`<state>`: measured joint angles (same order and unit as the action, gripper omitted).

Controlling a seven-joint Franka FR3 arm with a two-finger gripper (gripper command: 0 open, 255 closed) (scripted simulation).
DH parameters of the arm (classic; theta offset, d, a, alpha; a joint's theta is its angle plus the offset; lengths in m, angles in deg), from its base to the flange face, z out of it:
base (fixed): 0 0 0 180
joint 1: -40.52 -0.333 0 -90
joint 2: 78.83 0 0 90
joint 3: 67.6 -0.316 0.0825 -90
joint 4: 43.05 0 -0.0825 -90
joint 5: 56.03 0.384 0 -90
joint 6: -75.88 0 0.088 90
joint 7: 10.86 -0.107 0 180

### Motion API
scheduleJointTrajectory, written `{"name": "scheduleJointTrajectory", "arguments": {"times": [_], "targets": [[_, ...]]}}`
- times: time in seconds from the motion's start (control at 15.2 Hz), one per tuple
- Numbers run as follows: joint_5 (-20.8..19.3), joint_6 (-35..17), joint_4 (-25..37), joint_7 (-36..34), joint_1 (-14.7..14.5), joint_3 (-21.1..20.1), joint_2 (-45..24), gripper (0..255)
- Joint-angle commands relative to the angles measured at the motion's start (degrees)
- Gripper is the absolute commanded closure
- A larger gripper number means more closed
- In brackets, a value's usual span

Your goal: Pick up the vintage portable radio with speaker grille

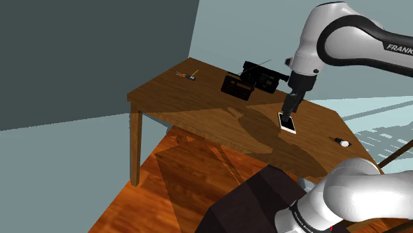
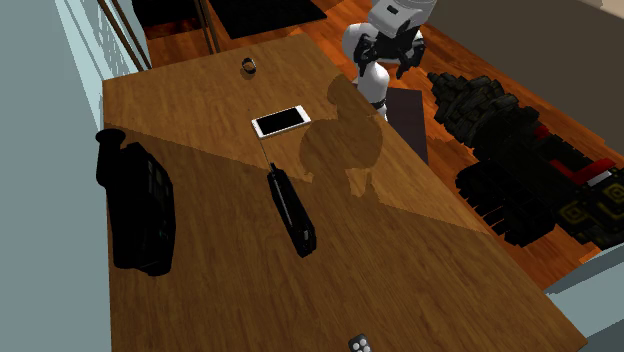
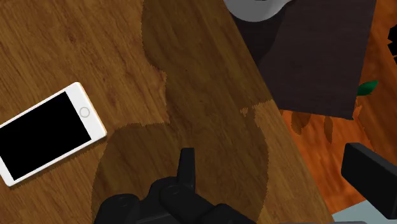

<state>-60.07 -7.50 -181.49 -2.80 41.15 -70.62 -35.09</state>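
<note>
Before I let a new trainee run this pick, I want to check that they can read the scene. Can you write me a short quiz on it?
1. True or false: the end effector is clasping the black radio.
2. Which thing on the wooden table lies nearest the end effector? A) a mug B) the white smartphone C) a book
3. Fill in: the smartphone lies screen ___.
Key: 1 false, it holds nothing and the radio stands apart from it; 2 B; 3 up.

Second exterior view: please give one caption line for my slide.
Black antenna radio and white smartphone lying apart on a wooden table.
</note>
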Motion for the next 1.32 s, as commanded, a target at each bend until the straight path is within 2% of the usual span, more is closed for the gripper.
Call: {"name": "scheduleJointTrajectory", "arguments": {"times": [0.0,0.59,0.92,1.25], "targets": [[0.0,0.0,0.0,0.0,0.0,0.0,0.0,0],[-3.4,-6.7,12.8,14.5,0.4,8.4,-16.9,0],[-2.6,-8.4,22.6,22.7,0.2,12.0,-27.2,0],[-0.1,-8.3,34.6,30.9,0.5,14.7,-38.3,0]]}}
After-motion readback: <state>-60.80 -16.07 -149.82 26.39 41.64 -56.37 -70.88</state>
